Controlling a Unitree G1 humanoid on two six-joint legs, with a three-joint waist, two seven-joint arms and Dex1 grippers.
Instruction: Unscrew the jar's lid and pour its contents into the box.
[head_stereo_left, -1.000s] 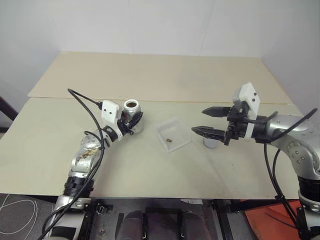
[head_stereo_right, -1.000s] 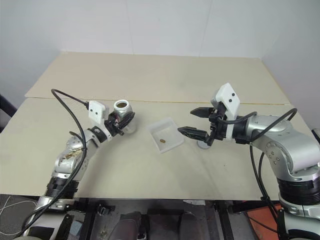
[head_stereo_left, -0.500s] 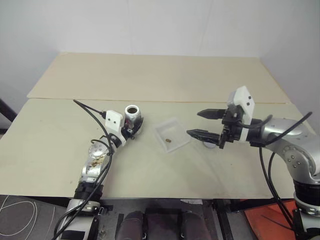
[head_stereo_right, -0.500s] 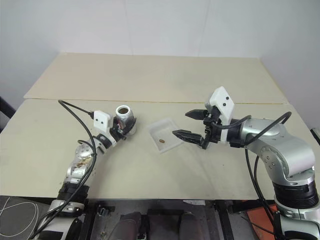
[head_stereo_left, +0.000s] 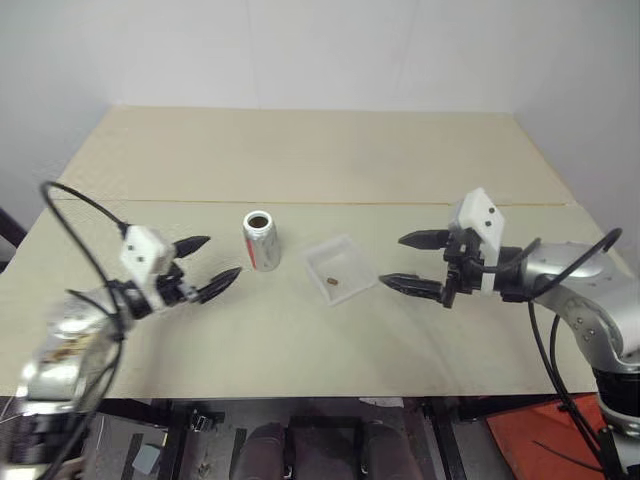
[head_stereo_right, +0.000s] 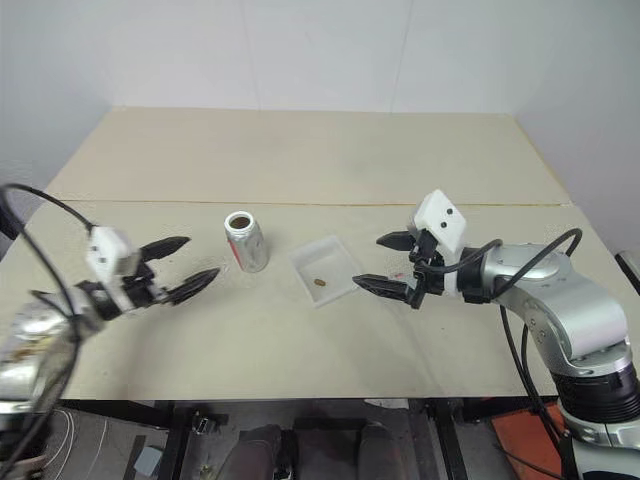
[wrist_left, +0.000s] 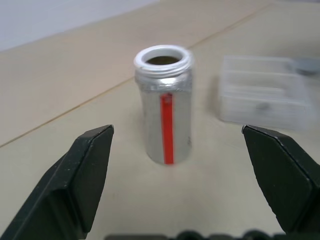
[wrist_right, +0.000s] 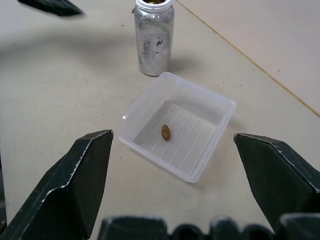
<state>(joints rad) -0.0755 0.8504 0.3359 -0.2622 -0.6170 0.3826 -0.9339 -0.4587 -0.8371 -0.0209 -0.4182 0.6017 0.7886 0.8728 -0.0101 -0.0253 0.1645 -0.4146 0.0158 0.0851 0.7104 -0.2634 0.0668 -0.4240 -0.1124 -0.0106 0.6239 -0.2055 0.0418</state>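
Observation:
The jar (head_stereo_left: 261, 240) stands upright on the table with no lid on, its red stripe towards my left gripper (head_stereo_left: 224, 256). That gripper is open and stands back from the jar to the left, touching nothing. Right of the jar lies the clear box (wrist_right: 200, 89), and one small brown bit of the contents (wrist_right: 165, 132) lies on its floor. My right gripper (head_stereo_left: 391, 260) hangs open just right of the box, pointing at it, with nothing between its fingers. The grey lid (wrist_left: 306, 65) lies on the table beyond the box, below the right gripper.
The beige table (head_stereo_left: 300, 150) has a seam running across it behind the jar. A white wall rises behind the table. A black cable loops off my left arm (head_stereo_left: 70, 200).
My left gripper opened, let go of the jar and drew back to the left. The jar stays upright on the table. The right gripper has hardly moved.

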